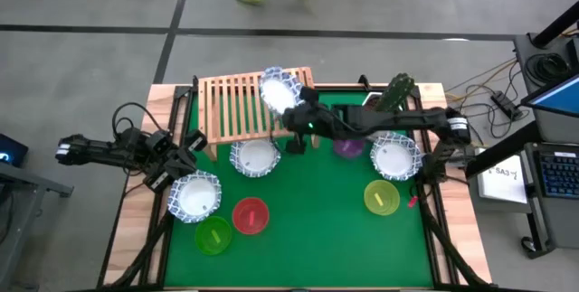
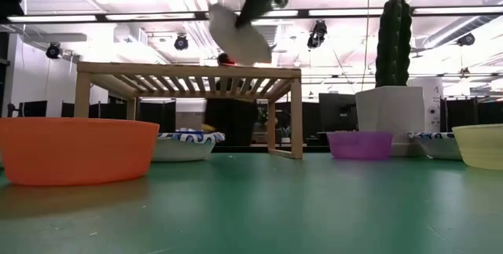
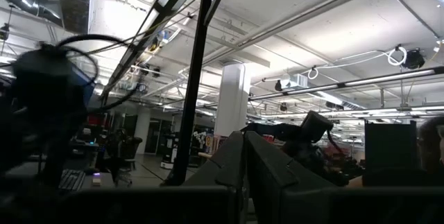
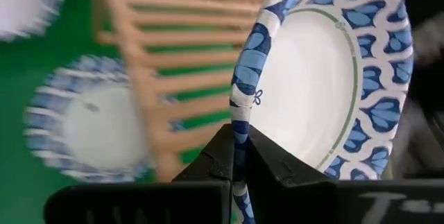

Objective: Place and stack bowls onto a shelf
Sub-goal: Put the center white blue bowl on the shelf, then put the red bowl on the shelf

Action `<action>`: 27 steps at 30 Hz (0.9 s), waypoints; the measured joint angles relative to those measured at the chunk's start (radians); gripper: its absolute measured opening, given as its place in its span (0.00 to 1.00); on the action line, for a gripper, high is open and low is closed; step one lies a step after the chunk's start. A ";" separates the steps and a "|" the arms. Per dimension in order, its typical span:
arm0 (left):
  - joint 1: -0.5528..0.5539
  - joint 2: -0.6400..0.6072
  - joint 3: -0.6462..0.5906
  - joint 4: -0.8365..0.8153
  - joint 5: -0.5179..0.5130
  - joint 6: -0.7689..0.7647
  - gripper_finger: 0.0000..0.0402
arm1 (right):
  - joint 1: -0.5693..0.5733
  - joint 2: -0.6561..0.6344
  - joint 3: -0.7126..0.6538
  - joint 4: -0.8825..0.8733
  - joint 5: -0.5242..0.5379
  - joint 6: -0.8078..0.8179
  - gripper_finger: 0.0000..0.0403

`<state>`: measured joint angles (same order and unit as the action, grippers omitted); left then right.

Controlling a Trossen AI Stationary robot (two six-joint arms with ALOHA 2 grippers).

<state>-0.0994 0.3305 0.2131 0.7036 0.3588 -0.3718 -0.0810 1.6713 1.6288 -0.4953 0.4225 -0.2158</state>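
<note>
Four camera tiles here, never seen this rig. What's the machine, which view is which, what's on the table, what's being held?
It is a two-armed robot at a green table. The high view looks straight down; the low view sits at table height; the other two are cameras on each wrist.

The right end effector is shut on the rim of a blue-and-white patterned bowl, holding it tilted over the right end of the wooden slatted shelf. The right wrist view shows the pinch up close.

The left end effector is shut and empty, waiting at the table's left edge; its camera sees only the room.

On the table: three more patterned bowls, small red, green, yellow-green and purple bowls, and a potted cactus.
</note>
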 joint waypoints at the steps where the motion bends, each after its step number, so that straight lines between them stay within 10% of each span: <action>1: 0.000 0.000 0.000 0.000 0.000 -0.001 0.00 | -0.016 0.007 0.000 -0.002 0.000 0.000 0.04; 27: 0.000 0.004 0.000 -0.011 0.000 -0.005 0.00 | 0.043 -0.014 0.000 -0.053 -0.004 0.145 0.33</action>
<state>-0.0994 0.3347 0.2131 0.6926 0.3585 -0.3764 -0.0375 1.6577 1.6287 -0.5482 0.4188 -0.0705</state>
